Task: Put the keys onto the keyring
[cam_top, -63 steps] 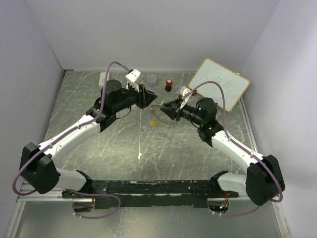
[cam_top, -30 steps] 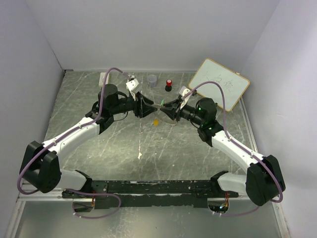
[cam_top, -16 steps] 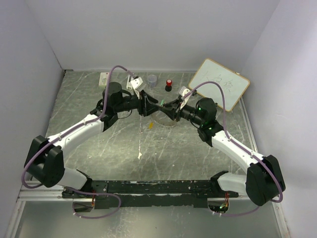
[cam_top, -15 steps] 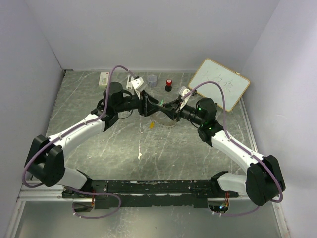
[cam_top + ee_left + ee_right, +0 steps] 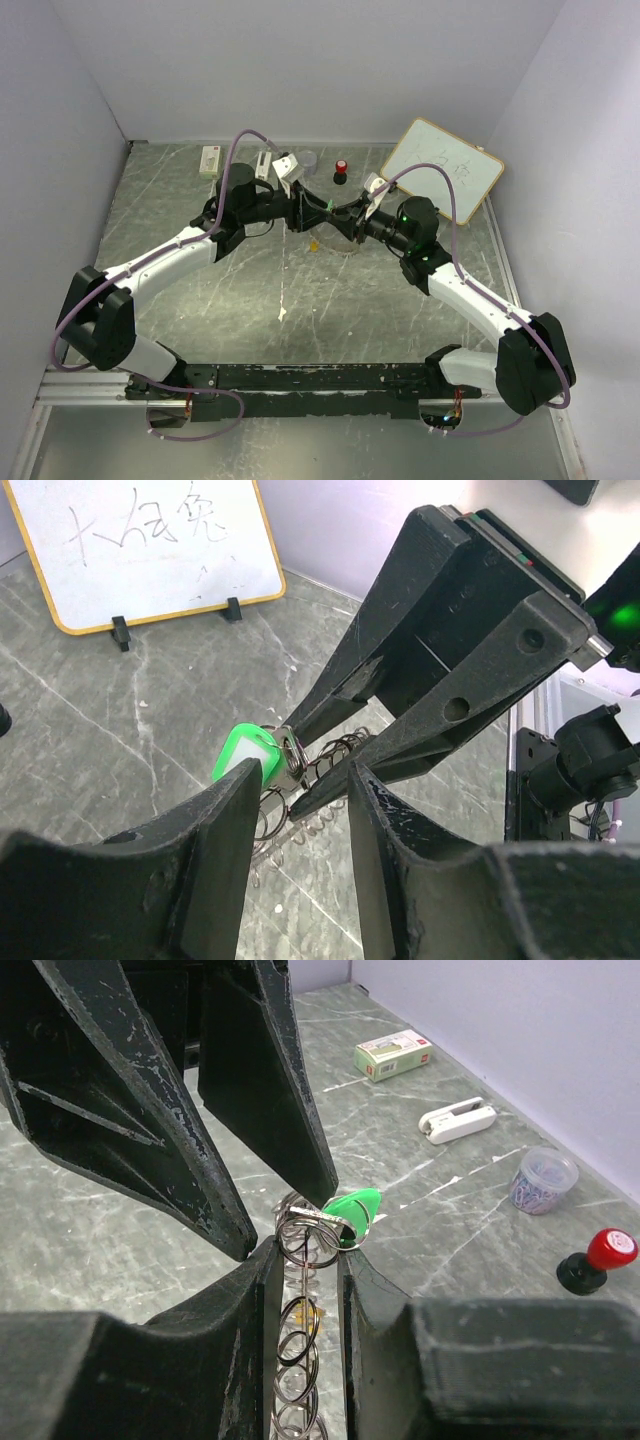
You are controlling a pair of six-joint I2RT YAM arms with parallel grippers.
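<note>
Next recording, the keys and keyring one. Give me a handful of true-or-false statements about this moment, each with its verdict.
1. The right gripper is clamped on the keyring. True.
2. The left gripper holds the yellow-orange key. False: that key hangs from the keyring below the two grippers, and the left gripper's jaws stand apart.
3. The green key is up off the table, at the keyring's end where the two grippers meet. True.
4. The whiteboard lies flat at the table's left edge. False: it stands propped at the far right.
</note>
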